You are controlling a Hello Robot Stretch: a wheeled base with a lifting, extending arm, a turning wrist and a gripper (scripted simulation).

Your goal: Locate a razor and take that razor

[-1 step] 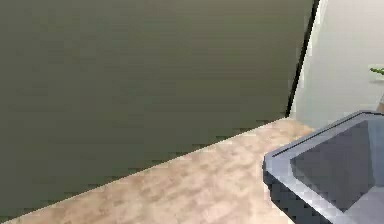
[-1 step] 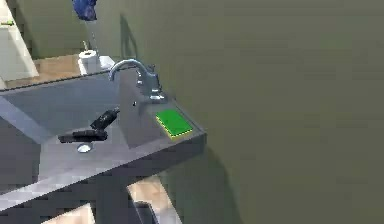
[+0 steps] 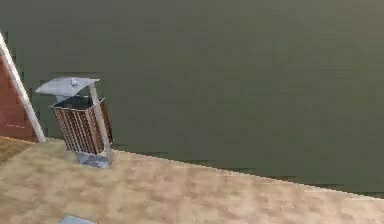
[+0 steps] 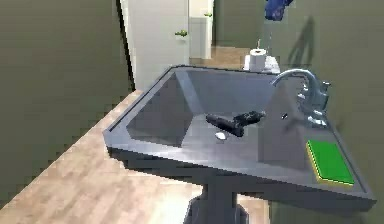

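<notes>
In the arm side view a grey pedestal sink (image 4: 150,125) stands close by. In its basin lies a dark, elongated thing (image 4: 236,122) with a bent handle-like shape that could be a razor. A small white blob (image 4: 222,138) sits just in front of it.
A chrome faucet (image 4: 303,88) and a green pad (image 4: 329,162) are on the sink's right rim. Beyond are a white paper roll (image 4: 258,60), a blue object (image 4: 275,10) and a white door (image 4: 160,40). In the forward view a slatted bin (image 3: 82,122) stands against a dark green wall (image 3: 240,80), beside a reddish door (image 3: 10,105).
</notes>
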